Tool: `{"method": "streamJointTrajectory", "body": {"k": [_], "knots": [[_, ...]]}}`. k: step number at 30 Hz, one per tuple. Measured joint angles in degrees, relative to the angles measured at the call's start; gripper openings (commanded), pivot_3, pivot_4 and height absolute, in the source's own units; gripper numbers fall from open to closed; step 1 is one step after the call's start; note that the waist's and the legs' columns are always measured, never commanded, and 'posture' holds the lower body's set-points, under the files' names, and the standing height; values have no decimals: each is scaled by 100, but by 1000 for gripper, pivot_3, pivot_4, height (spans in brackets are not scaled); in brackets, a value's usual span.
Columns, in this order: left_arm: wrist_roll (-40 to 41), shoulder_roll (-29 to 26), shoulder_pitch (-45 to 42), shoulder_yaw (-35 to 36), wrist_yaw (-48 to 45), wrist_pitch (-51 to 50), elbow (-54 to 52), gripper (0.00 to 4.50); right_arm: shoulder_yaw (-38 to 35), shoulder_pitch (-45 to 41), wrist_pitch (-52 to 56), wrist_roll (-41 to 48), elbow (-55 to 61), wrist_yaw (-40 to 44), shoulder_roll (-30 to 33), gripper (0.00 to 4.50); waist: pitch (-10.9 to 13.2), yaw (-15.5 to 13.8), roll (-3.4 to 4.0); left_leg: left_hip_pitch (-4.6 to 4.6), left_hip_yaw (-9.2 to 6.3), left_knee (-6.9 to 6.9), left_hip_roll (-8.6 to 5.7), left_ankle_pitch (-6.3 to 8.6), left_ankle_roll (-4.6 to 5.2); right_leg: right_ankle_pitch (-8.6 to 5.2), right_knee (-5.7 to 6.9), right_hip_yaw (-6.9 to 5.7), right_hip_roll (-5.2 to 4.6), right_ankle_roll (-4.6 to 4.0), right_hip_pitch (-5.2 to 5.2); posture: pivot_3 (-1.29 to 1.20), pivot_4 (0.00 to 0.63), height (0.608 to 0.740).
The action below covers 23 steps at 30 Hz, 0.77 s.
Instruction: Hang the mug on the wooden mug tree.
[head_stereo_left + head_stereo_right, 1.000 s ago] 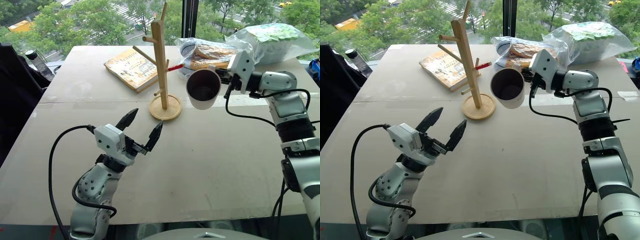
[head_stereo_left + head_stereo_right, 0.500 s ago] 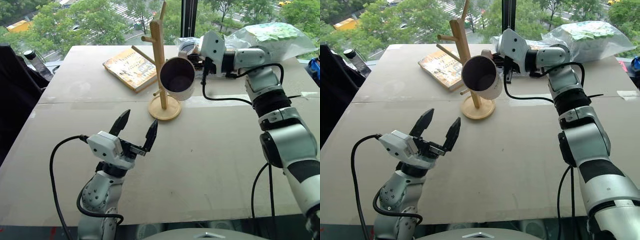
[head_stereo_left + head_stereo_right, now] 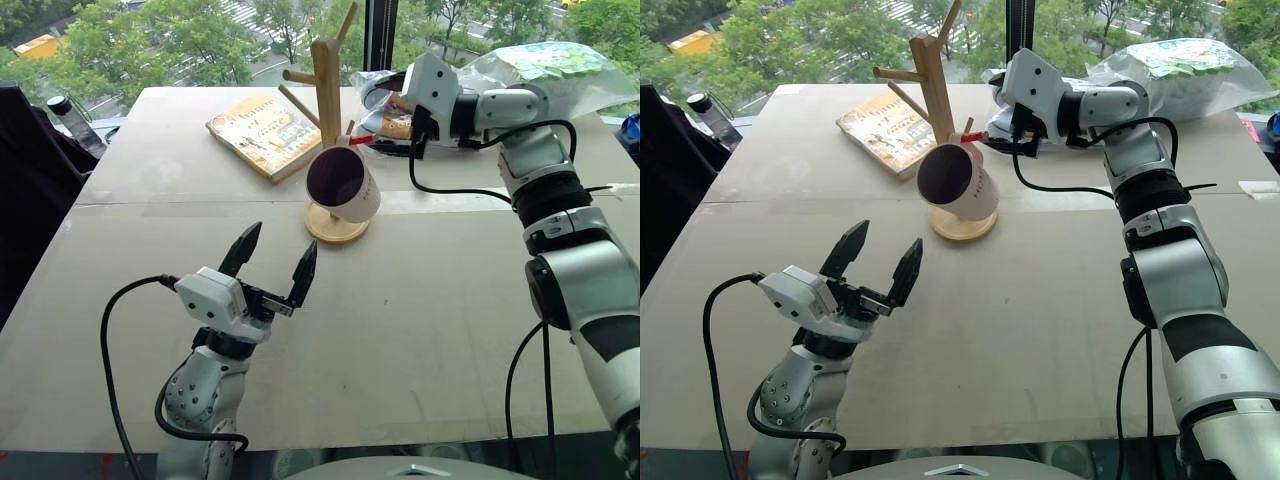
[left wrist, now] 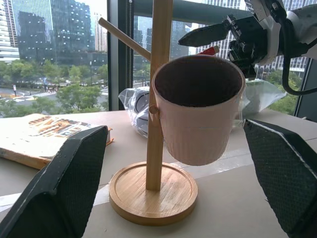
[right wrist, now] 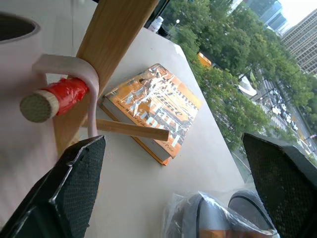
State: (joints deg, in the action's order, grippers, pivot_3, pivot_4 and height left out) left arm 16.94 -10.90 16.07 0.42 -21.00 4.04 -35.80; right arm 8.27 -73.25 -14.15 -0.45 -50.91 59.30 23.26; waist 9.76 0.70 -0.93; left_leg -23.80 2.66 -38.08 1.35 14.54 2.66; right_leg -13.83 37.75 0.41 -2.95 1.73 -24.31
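Note:
The cream mug [image 3: 343,186], dark inside, hangs by its handle [image 5: 74,74] on a red-taped peg [image 5: 54,96] low on the wooden mug tree [image 3: 326,75]. Its mouth tilts toward me above the round base [image 3: 335,228]. My right gripper [image 3: 388,115] is open just behind and right of the peg, apart from the mug, with its fingers [image 5: 64,188] spread wide. My left gripper [image 3: 279,245] is open and empty near the table's front, pointing up at the mug.
A book [image 3: 264,133] lies on the table left of the tree. Plastic bags of food [image 3: 545,70] sit at the back right, close behind my right gripper. A dark bottle [image 3: 70,120] stands off the table's left edge.
My right gripper carried the mug left to the tree, opened and let go. The mug has dropped onto the red peg and hangs there. The left arm has barely moved.

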Motion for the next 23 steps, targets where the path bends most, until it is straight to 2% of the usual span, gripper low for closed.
{"method": "streamJointTrajectory", "body": {"k": [4,8,10,15,19,23], "knots": [[1,-212,265,16,9,-343,0,4500,-413,828,577,428,587,159,464,4415,0,-7,0,-5,-4,3,-5,2,4,2,-13,-9,-9,4,4,0,150,740],[30,-554,578,86,-41,-811,2,4500,-995,2545,1593,1192,2196,273,885,4415,-1,-8,0,-4,-13,11,-4,3,6,7,-9,-20,-8,15,4,0,150,740],[22,-843,736,140,-136,-1063,1,4500,-1356,3729,2150,1623,3304,117,992,4415,-2,-10,1,-2,-19,13,-2,2,6,7,-7,-27,-3,16,6,0,150,740],[2,-1296,900,181,-330,-1492,40,4500,-1842,6215,2902,2112,5363,-502,929,4415,-5,-14,9,7,-20,-2,3,2,6,-1,-1,-40,1,10,24,0,150,740],[55,-1478,834,167,-610,-1618,248,4500,-2127,7667,2799,2218,6245,-1038,496,4415,-5,7,12,11,-9,-27,3,1,7,-7,1,-26,11,3,29,0,150,740],[82,-1541,701,178,-756,-1748,398,4500,-2243,8647,2370,2135,6474,-1253,293,4415,-10,-10,3,24,-8,-35,2,1,7,-15,2,-32,10,20,45,0,150,740]]}}
